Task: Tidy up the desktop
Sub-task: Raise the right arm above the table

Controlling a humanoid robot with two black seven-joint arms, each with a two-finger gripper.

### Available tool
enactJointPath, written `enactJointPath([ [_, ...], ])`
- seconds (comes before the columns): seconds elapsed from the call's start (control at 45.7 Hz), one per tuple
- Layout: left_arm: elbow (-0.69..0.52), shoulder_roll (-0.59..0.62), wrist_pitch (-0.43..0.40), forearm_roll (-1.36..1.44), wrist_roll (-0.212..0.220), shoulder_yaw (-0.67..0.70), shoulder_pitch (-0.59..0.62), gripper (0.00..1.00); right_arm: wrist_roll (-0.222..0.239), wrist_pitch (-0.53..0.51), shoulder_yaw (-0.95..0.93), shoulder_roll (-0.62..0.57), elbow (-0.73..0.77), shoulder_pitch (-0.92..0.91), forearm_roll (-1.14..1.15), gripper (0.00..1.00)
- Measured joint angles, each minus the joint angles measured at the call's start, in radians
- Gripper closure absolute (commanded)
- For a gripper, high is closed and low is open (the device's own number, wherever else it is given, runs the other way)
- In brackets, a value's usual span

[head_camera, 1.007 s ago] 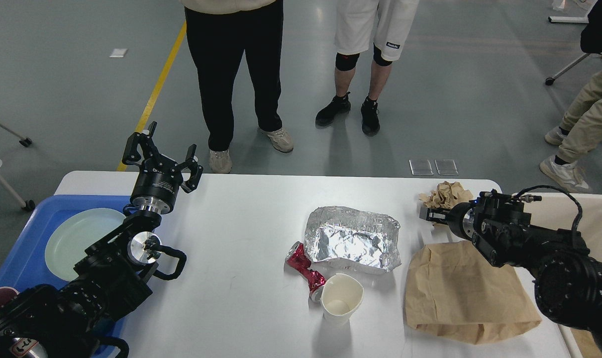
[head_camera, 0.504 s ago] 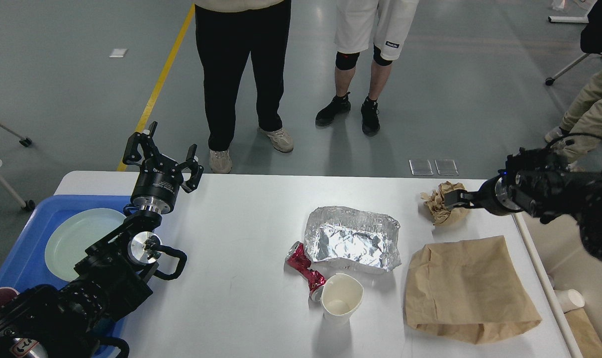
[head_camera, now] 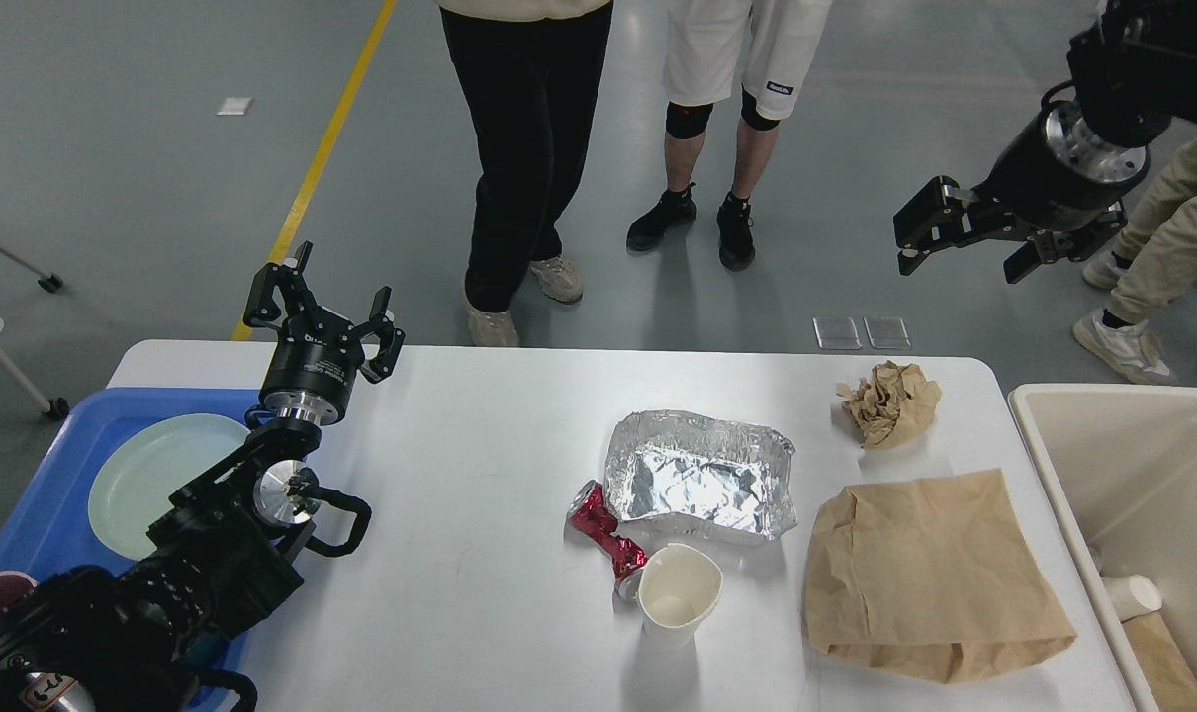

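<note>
The white desktop (head_camera: pixel 480 435) carries a crumpled foil tray (head_camera: pixel 699 477), a crushed red can (head_camera: pixel 603 532), a white paper cup (head_camera: pixel 678 593), a flat brown paper bag (head_camera: pixel 930 578) and a crumpled brown paper ball (head_camera: pixel 889 400). My left gripper (head_camera: pixel 323 307) stands open and empty over the table's far left edge. High above the far right corner, my right gripper (head_camera: pixel 966 245) is open and holds nothing, well clear of the paper ball.
A blue tray (head_camera: pixel 45 494) with a pale green plate (head_camera: pixel 153 480) sits at the left. A beige bin (head_camera: pixel 1133 475) stands at the right with a cup (head_camera: pixel 1133 596) inside. Two people stand beyond the far table edge.
My right arm rose and swung up away from the paper ball, which stays on the table. The left arm has not moved. One person stepped to the right.
</note>
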State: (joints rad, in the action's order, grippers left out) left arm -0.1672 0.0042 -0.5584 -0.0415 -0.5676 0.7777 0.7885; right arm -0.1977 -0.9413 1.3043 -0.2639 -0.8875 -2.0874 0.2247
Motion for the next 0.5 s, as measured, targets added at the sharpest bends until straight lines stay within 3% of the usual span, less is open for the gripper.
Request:
enactJointPath([
  [0.241, 0.000, 0.000, 0.000, 0.000, 0.000, 0.000, 0.000, 0.03, 0.001, -0.018, -0.008, 0.106, -0.145, -0.254, 0.007, 0.00],
  [0.504, 0.001, 0.000, 0.000, 0.000, 0.000, 0.000, 0.000, 0.03, 0.001, -0.019, -0.013, 0.160, -0.172, -0.359, 0.007, 0.00],
])
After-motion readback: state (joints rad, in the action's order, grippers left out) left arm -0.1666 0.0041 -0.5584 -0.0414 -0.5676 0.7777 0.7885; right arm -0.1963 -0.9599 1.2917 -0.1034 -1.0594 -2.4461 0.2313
